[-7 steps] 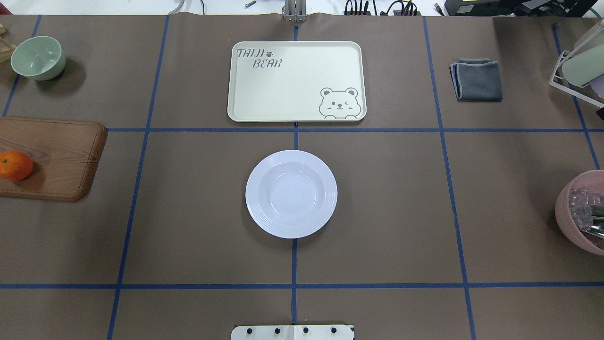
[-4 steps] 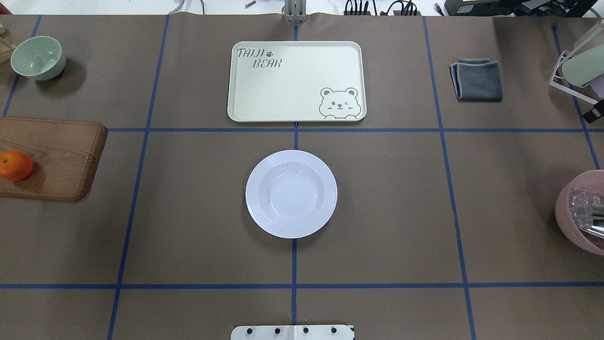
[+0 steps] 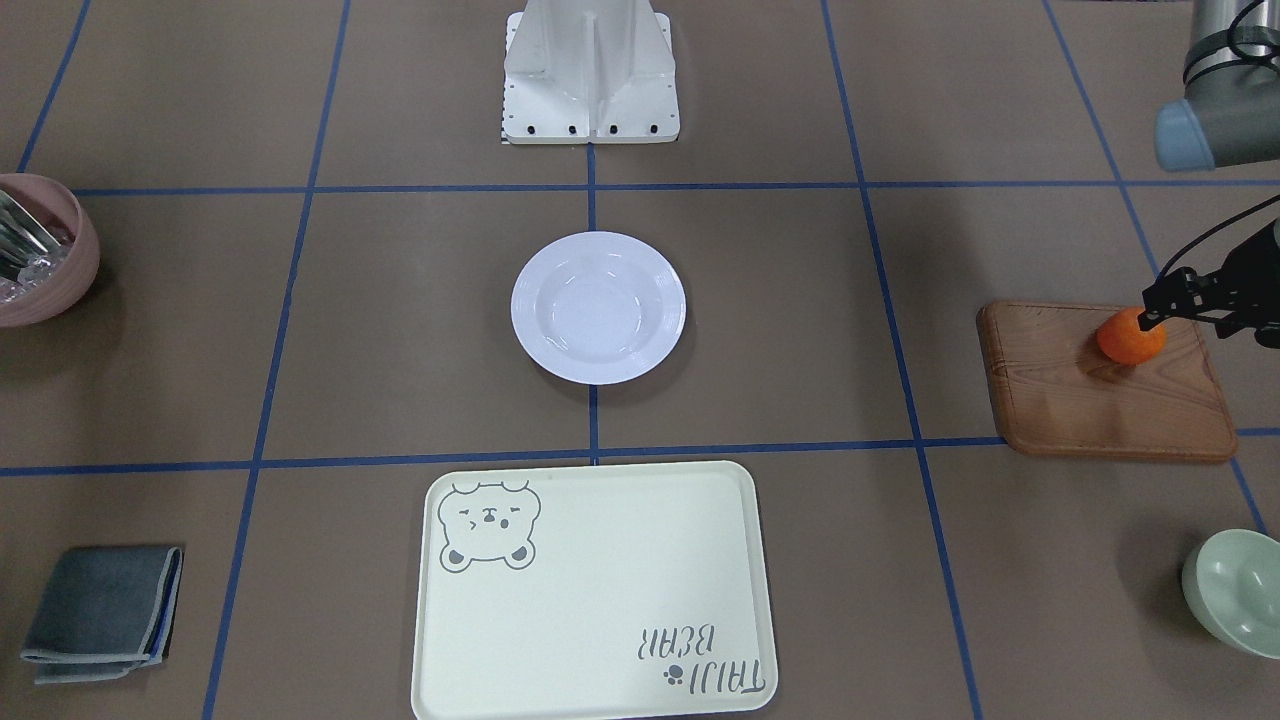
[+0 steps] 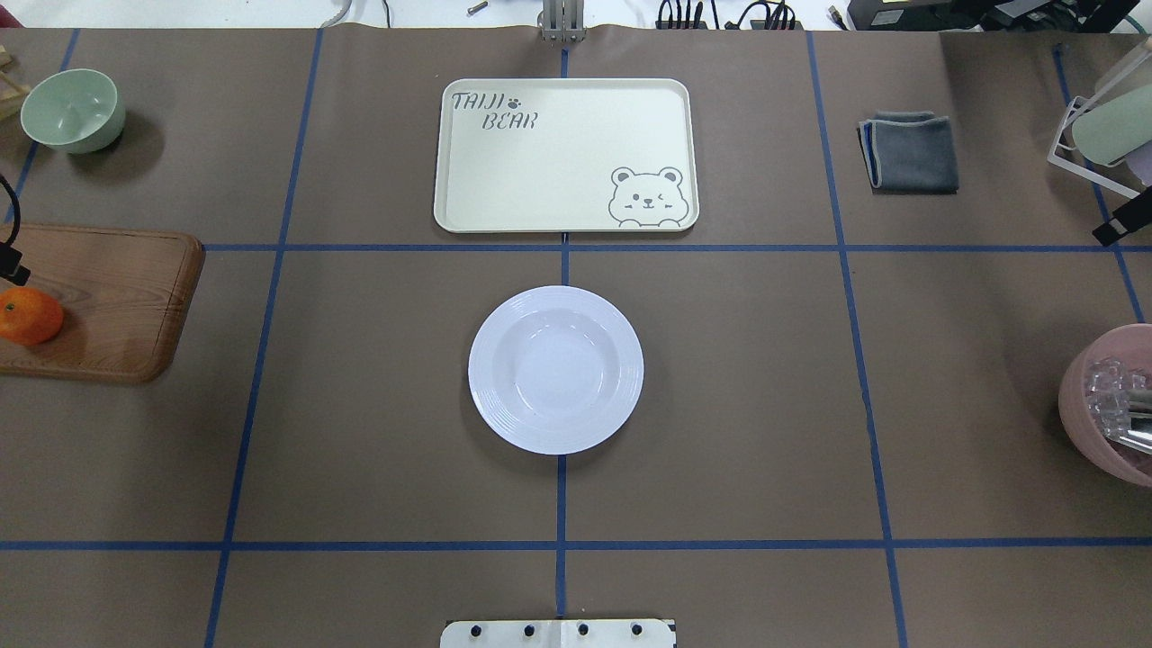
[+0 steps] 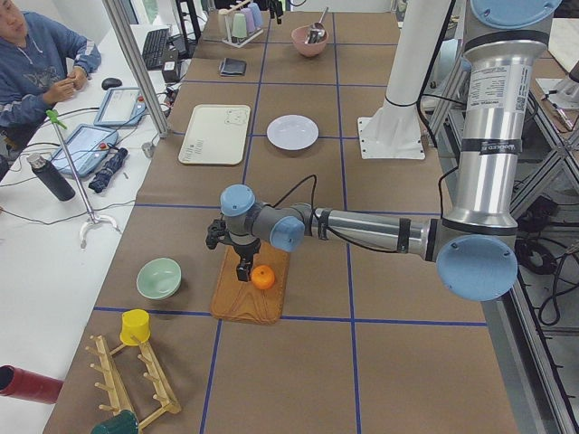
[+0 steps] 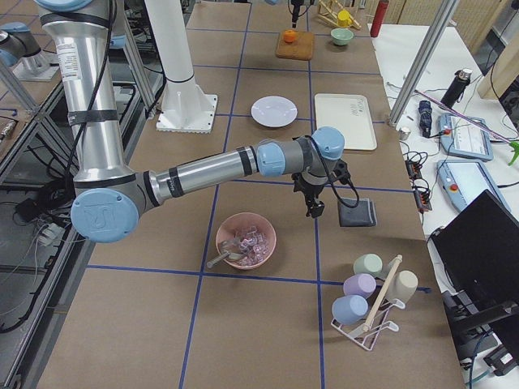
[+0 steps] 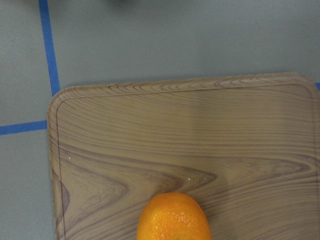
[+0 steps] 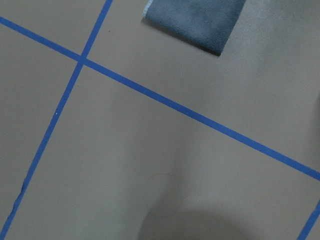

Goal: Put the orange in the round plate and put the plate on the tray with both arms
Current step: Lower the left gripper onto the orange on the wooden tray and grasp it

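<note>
Orange [image 3: 1128,340] sits on the wooden board [image 3: 1090,405] at the left end of the tabletop [image 4: 360,405], left gripper [image 5: 242,269] poised close over it; jaws open. Round plate [image 4: 555,369] lies mid-tabletop, tray [image 4: 565,155] beyond. Right gripper [image 6: 315,211] hovers beside the grey cloth [image 6: 358,214], open too.

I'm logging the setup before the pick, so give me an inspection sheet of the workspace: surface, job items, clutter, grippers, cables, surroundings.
Surface: brown table with a blue tape grid.
Job's things: orange on the wooden board; white plate empty, mid-table; tray empty, beyond the plate.
Clutter: green bowl, pink bowl holding clear pieces, folded grey cloth, cup rack.
Grippers: left gripper above the board beside the orange; right gripper over bare table near the cloth; both open.
Cables: black cable looping along the left wrist.
Surroundings: a seated person at a side desk.
</note>
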You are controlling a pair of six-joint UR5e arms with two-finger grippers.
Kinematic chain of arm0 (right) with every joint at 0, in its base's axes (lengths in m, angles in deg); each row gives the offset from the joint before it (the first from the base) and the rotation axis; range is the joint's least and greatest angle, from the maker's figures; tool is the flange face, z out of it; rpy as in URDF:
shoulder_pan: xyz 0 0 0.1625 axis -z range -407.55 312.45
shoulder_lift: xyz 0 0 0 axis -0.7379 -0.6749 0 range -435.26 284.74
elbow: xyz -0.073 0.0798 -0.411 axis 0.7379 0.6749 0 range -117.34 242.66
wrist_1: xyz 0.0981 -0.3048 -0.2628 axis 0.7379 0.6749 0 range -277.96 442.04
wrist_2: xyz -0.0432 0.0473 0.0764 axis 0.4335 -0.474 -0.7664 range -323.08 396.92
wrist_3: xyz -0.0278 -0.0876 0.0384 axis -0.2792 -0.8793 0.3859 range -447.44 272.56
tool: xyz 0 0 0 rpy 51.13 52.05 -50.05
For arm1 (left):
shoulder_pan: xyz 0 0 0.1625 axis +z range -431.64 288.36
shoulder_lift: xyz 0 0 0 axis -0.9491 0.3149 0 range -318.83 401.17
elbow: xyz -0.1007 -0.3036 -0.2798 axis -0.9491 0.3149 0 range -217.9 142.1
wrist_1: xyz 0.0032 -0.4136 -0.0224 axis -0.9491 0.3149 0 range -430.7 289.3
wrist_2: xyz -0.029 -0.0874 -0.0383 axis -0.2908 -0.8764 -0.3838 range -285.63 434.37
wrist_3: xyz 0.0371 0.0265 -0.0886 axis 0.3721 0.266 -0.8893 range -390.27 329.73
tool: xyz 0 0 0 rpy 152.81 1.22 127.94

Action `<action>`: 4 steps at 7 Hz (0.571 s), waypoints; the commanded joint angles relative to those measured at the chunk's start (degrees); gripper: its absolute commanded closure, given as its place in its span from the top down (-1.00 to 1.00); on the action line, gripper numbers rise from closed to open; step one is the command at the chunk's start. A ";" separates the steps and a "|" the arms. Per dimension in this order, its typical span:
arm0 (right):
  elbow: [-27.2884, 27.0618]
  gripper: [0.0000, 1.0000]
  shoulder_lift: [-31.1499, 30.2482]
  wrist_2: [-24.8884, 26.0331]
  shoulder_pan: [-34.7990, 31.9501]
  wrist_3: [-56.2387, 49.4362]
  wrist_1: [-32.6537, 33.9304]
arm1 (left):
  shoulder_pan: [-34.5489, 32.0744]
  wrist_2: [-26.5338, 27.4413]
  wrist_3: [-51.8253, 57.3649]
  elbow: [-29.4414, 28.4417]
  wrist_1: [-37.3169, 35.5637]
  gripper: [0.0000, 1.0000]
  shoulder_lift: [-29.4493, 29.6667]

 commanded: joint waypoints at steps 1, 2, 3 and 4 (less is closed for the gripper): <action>0.11 1.00 0.00 -0.30 0.78 0.16 0.06 | 2.06 0.93 -1.20 -4.31 2.84 0.96 1.12; 0.37 1.00 0.08 -0.30 0.96 0.08 0.06 | 2.51 0.93 -1.73 -5.12 3.82 0.96 1.29; 0.46 1.00 0.08 -0.21 1.13 0.08 0.06 | 2.51 0.93 -1.83 -5.30 3.83 0.96 1.29; 1.77 1.00 0.35 -0.21 1.57 0.08 -0.46 | 2.60 0.58 -2.79 -5.30 3.83 0.96 1.29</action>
